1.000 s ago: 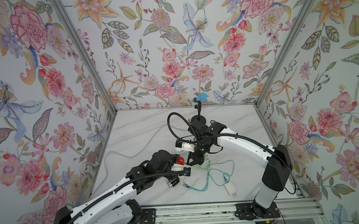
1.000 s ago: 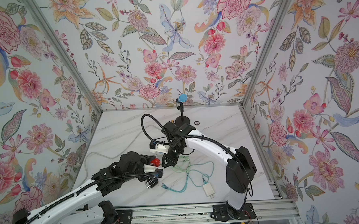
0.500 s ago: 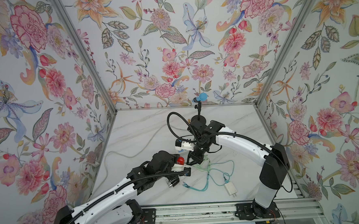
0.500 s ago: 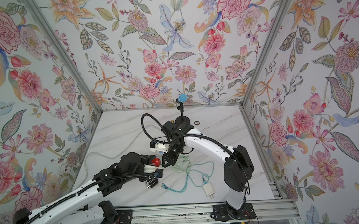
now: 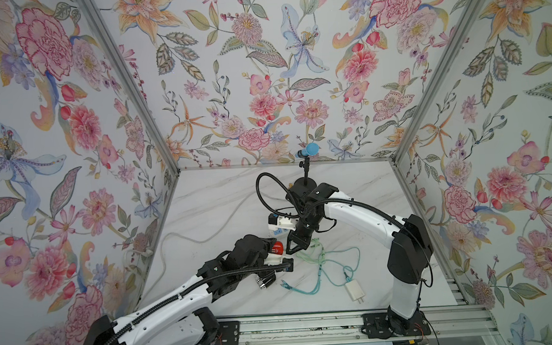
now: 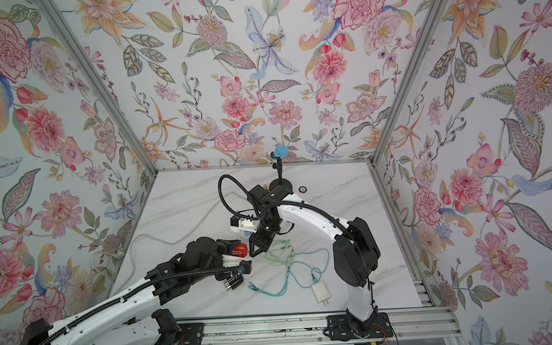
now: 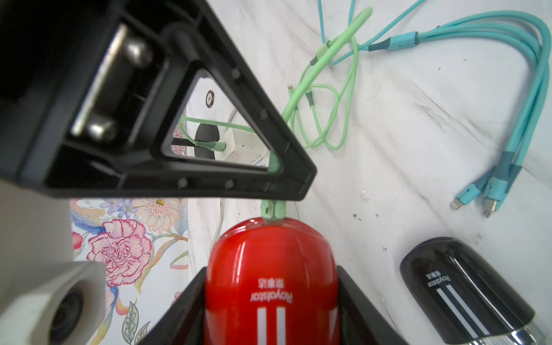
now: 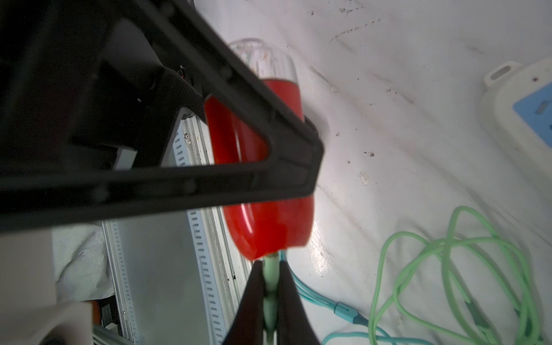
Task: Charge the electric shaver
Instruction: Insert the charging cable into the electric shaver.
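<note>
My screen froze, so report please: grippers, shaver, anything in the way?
Left gripper holds red shaver. Right gripper pinches green plug at shaver's end. Black shaver lies beside, apart.

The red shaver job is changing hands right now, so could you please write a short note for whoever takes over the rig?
Left tool: shut on the red shaver, gripping its body.
Right tool: shut on the green cable plug, right at the shaver's end.
Nearby: the black shaver and white charger lie unused; the power strip sits beside the right arm.
Done: the plug meets the shaver's port and looks seated, though how deep is unclear.
Left: confirm it is fully in, check that the cable's far end has power, then release both tools.
</note>
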You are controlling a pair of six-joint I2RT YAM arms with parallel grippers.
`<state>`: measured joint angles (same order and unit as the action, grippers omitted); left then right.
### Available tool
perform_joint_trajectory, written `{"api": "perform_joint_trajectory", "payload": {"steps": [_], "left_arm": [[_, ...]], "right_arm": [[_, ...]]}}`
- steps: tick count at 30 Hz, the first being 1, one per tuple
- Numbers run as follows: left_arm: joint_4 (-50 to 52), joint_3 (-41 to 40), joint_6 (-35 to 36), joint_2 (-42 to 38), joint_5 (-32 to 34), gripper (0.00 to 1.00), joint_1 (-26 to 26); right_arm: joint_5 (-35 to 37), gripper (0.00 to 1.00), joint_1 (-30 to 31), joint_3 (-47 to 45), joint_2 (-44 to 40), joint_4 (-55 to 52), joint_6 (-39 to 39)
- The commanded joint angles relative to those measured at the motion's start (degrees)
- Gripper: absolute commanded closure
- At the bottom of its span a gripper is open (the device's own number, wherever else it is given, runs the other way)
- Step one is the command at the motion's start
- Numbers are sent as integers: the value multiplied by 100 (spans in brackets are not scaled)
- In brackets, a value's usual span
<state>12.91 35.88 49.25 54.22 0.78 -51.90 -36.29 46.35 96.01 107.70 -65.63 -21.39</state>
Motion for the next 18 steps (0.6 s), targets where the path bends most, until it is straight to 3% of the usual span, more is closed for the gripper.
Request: {"api": "perform_joint_trajectory", "payload": {"steps": [1,10,18], "left_arm": [[-1245,-24,-165,-65,-948,100,-286],[-1572,-463,-361,-397,-722,100,-256],[-1974,-839,-541,-664,-951,100,-238]], "right_arm": [[-415,97,47,327,120,944,-423],[-502,97,-77,111,-129,946,-655],[-362,97,-152,-63,-446,936,-682]]}}
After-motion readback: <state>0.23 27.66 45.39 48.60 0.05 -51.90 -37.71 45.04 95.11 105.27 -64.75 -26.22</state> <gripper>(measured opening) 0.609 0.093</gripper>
